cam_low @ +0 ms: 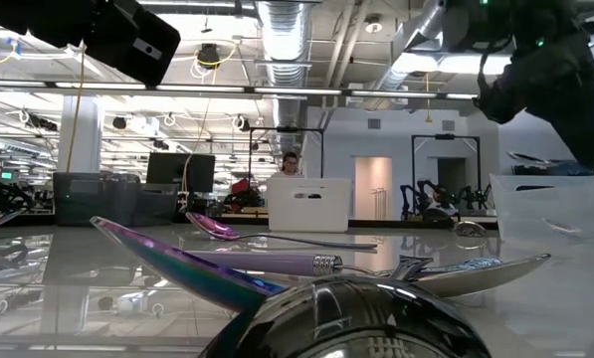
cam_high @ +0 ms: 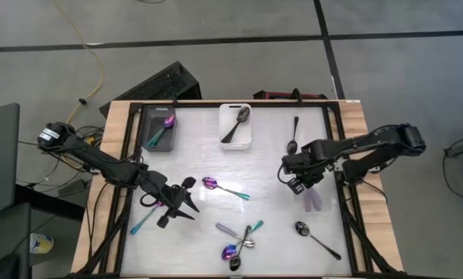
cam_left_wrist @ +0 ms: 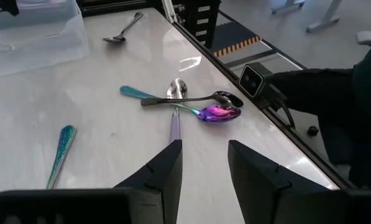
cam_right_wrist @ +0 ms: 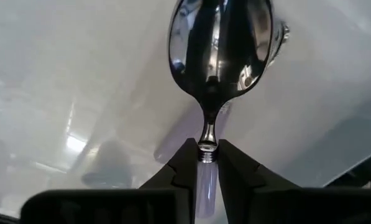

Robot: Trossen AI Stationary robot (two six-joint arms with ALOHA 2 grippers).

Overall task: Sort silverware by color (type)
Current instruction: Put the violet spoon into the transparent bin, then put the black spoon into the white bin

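A white table (cam_high: 270,167) in a workshop, spoons scattered on it and two arms at work.

The right gripper (cam_right_wrist: 208,163) was seen over the table's right side, above a clear bin (cam_high: 316,200), its fingers clamped on the lilac handle of a silver spoon (cam_right_wrist: 221,43). The left gripper (cam_high: 186,199) was held well above the table at the near left, fingers apart with nothing between them, a teal-handled spoon (cam_high: 142,220) lying just beside it. A purple spoon (cam_high: 225,187) was lying mid-table, a heap of mixed spoons (cam_high: 240,242) near the front edge, one black spoon (cam_high: 316,237) at the near right and another (cam_high: 293,136) at the far right. A purple spoon lay in the grey bin (cam_high: 158,129) and a black one in the white bin (cam_high: 236,125).
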